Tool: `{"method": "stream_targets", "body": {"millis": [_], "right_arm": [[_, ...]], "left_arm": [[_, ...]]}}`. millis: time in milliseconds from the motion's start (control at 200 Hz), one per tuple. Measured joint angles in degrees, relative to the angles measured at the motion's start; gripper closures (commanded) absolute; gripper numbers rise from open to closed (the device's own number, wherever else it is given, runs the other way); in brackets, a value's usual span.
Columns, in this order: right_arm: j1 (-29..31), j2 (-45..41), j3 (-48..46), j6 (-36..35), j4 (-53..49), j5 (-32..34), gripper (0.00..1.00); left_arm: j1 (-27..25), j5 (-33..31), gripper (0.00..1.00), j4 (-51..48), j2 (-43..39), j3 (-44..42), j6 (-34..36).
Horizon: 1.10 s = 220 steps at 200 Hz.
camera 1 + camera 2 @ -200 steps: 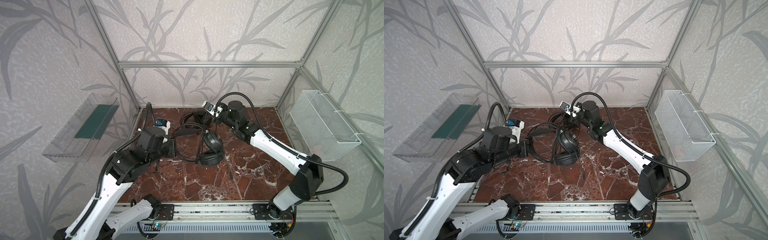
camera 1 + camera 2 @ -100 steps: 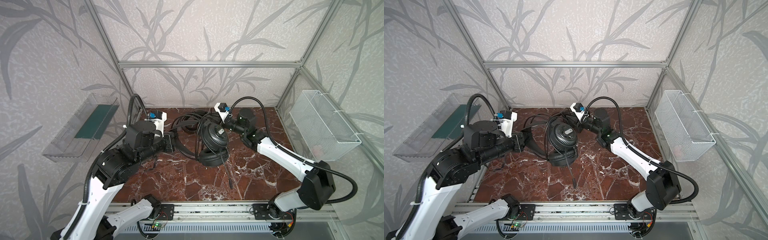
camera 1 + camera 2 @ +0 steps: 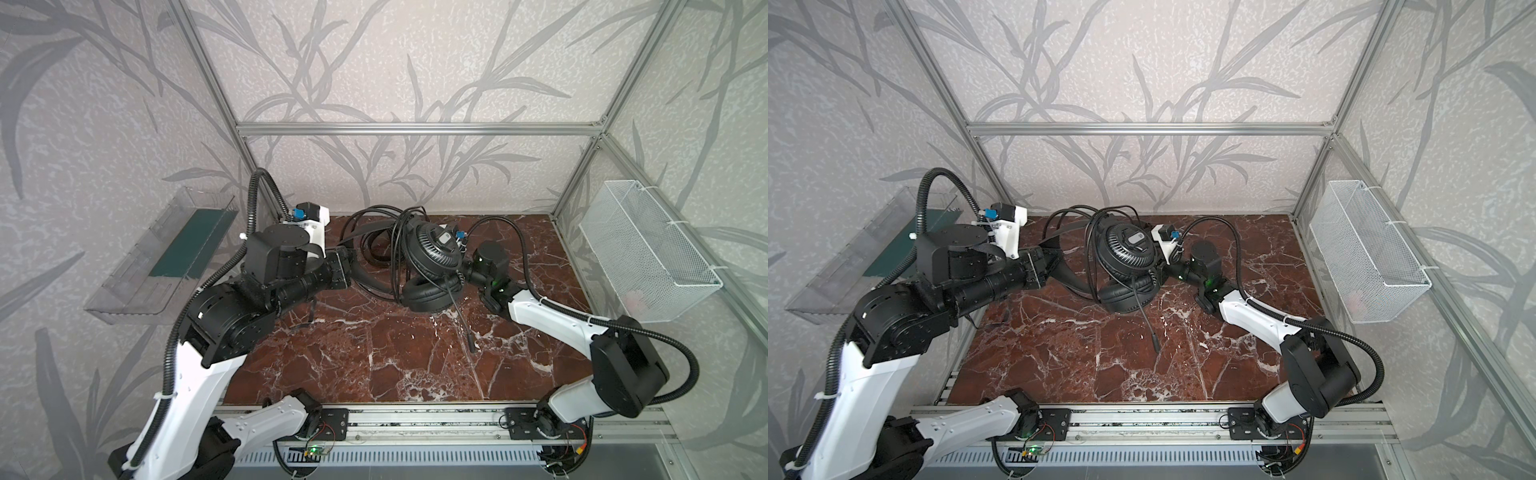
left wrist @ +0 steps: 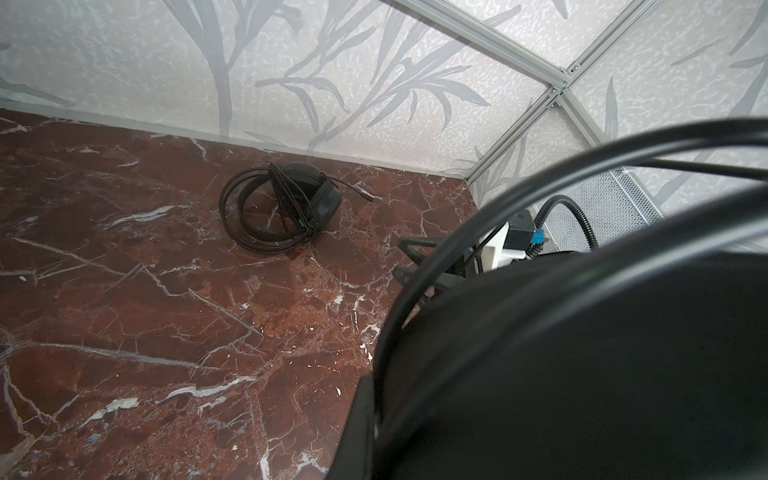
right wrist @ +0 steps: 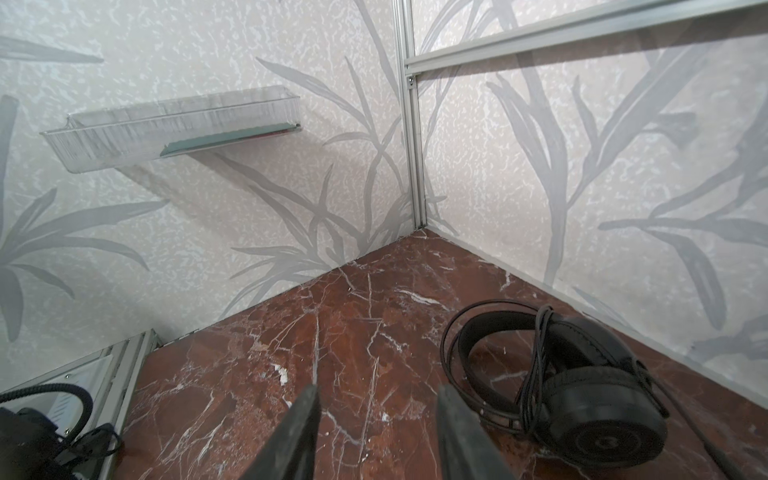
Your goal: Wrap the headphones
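Note:
One of the headphones (image 3: 432, 249) hangs above the marble table (image 3: 374, 357), its earcups stacked and thin cable looped over them. My left gripper (image 3: 347, 268) is shut on its wide headband (image 3: 1067, 272), which fills the lower right of the left wrist view (image 4: 582, 353). A thin black lead (image 3: 461, 320) droops from the earcups to the table. My right gripper (image 5: 376, 392) stands open and empty just right of the earcups, mostly hidden behind them in both top views. The other headphones (image 4: 316, 195), cable wound round them, lie at the back wall (image 5: 598, 419).
A clear plastic shelf (image 3: 166, 257) hangs on the left wall and a white wire basket (image 3: 648, 249) on the right wall. An aluminium rail (image 3: 415, 419) carrying both arm bases runs along the table's front edge. Walls close the back and both sides.
My left arm has lifted and turned the headphones so one earcup faces up. My right gripper has opened and swung from the back to the right of the earcups.

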Motion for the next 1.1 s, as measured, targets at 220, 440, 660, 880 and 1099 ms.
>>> {"method": "stream_targets", "body": {"millis": [220,440,660,880,1099], "right_arm": [[1.7,-4.8,-5.4,1.1,1.0,1.7,0.39],[4.0,-10.2,-7.9,2.2,1.1,3.7,0.36],[4.3,-8.6,-7.7,3.8,1.0,4.1,0.41],[5.2,-2.0,-6.4,5.0,1.0,5.8,0.55],[5.6,0.2,-6.4,4.9,1.6,9.5,1.0]], "left_arm": [[0.0,-1.7,1.0,-1.0,0.9,0.8,0.0],[0.0,-2.4,1.0,-2.3,2.1,1.3,0.0],[0.0,-2.8,1.0,-2.9,2.6,2.2,0.0],[0.0,-3.1,1.0,-3.0,2.7,2.8,0.0],[0.0,-4.0,1.0,-3.0,2.7,3.1,0.0]]}}
